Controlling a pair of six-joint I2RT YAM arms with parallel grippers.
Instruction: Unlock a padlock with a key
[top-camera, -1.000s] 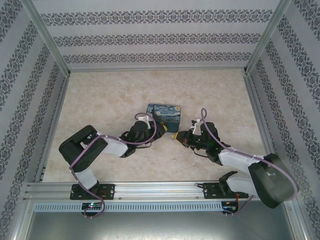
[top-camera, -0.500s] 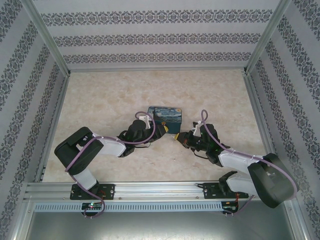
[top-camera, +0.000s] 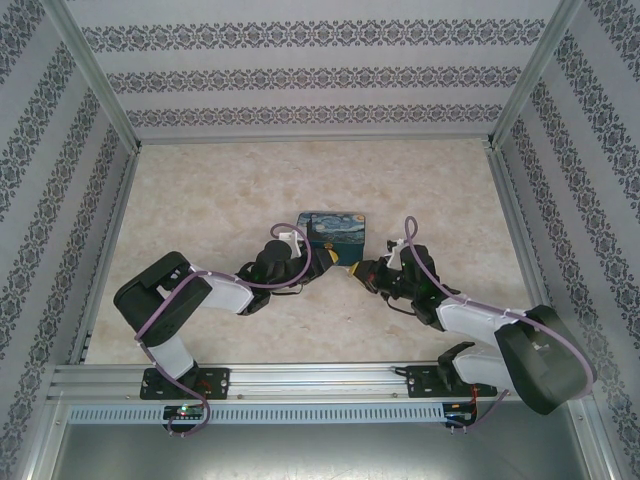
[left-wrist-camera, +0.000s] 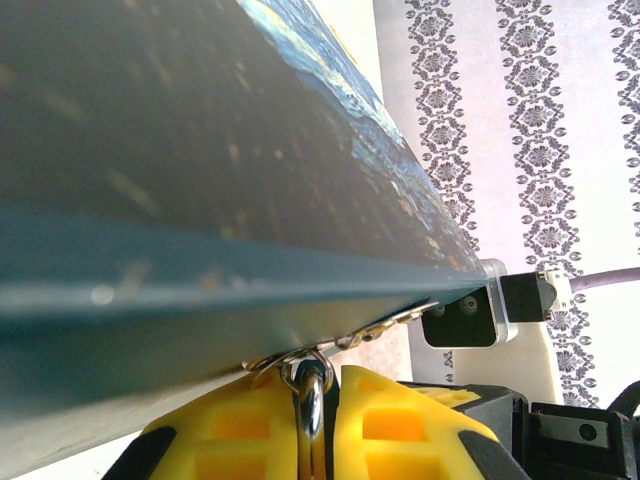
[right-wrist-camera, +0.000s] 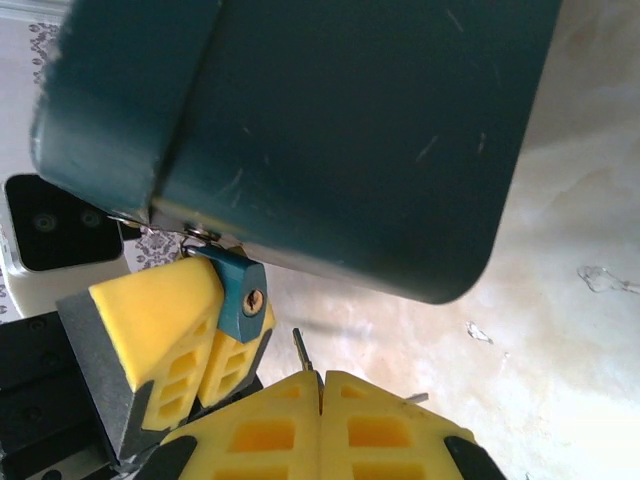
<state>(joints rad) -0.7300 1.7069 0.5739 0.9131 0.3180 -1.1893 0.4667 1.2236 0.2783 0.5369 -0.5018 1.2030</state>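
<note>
From above, the tin is sitting mid-bench. Both arms are meeting at its near edge, the left from 7 o'clock and the right from 5 o'clock. The lock is too small to make out at that range.

The left wrist camera is looking close along the tin's side. There the left fingers are pressing together on the thin silvery shackle, which is hooking into a small metal fitting on the tin's edge.

The right wrist camera is adding the body of the padlock, teal-blue (its keyhole facing the lens), sitting at the tips of the left fingers just under the tin's corner. The right fingers are squeezing shut on the key, a dark sliver poking out toward 12 o'clock. Its tip is lying at 5 o'clock of the padlock body, near but not touching.
</note>
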